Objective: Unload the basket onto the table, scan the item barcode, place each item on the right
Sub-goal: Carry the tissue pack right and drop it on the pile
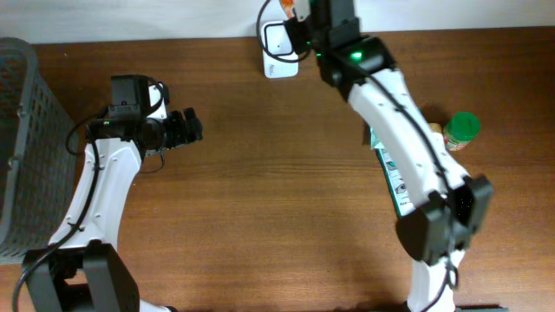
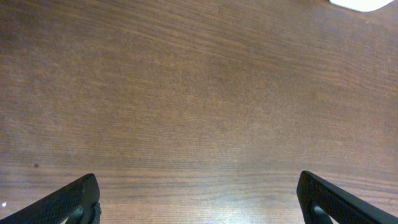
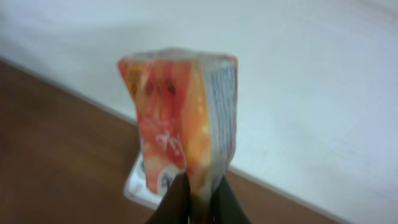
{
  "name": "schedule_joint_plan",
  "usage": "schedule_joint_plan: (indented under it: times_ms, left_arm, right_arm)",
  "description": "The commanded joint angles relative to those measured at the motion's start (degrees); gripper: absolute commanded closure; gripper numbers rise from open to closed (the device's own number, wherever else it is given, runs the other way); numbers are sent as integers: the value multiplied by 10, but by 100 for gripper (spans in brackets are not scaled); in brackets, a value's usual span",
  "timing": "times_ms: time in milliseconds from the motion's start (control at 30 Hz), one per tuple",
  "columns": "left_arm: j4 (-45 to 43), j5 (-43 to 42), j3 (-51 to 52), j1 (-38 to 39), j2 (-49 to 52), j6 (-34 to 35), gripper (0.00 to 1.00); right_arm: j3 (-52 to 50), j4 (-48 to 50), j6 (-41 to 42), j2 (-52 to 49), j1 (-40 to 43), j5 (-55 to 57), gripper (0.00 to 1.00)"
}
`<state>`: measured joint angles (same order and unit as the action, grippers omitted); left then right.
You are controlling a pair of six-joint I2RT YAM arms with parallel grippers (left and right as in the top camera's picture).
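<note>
Jaws of the right gripper [image 3: 198,199] are pinched tight on the lower edge of an orange packet [image 3: 180,118], which stands up from them with its printed faces turned to the wrist camera. Just below and behind the packet sits the white scanner [image 3: 140,186], at the far edge of the worktop [image 1: 260,191] against the wall. From overhead, the right arm reaches far forward, with the packet above the scanner.

The step in hand looks like presenting the barcode. To do it well, the arm would need to turn the packet so that the face bearing the code points squarely at the scanner window. It should hold that face flat and steady, close but not touching. Which face carries the code cannot be told, since the print is blurred. The thin grip on a soft edge may let the packet sag or twist, so slow wrist rotation seems wise.

Jaws of the left gripper [image 2: 199,199] are spread wide and empty over bare wood, well apart from the scanner. A grey basket [image 1: 26,147] stands at the left, and a green-lidded jar [image 1: 462,130] and a green box [image 1: 390,173] lie at the right.
</note>
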<state>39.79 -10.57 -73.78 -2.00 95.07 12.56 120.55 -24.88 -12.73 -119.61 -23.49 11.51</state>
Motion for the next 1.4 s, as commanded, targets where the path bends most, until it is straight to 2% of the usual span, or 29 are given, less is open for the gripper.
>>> schedule_joint_plan:
  times_ms: [0,133,233,367,767,800,900,1033,1233,1300,1367]
  left_arm:
    - [0,1,-3,0,-3,-7,1]
    - [0,1,-3,0,-3,-7,1]
    - [0,1,-3,0,-3,-7,1]
    - [0,1,-3,0,-3,-7,1]
    - [0,1,-3,0,-3,-7,1]
    - [0,1,-3,0,-3,-7,1]
    - [0,1,-3,0,-3,-7,1]
    - [0,1,-2,0,-3,-7,1]
    - [0,1,-3,0,-3,-7,1]
    - [0,1,-3,0,-3,-7,1]
    - [0,1,-3,0,-3,-7,1]
  right_arm:
    - [4,68,-127,-75,-1,83,96]
    - [4,177,-301,-161,-2,134,96]
    - [4,202,-359,-206,-4,134,96]
    - [4,218,-366,-236,-11,149,96]
    - [4,238,-363,-233,-35,151,96]
    - [4,235,-353,-229,-35,151,96]
    - [4,199,-243,-190,-35,130,96]
    - [4,91,-116,-108,-34,46,96]
    - [4,-159,185,44,19,-170,96]
    - [4,-285,208,90,58,-245,96]
    - [4,-385,225,113,91,-255,96]
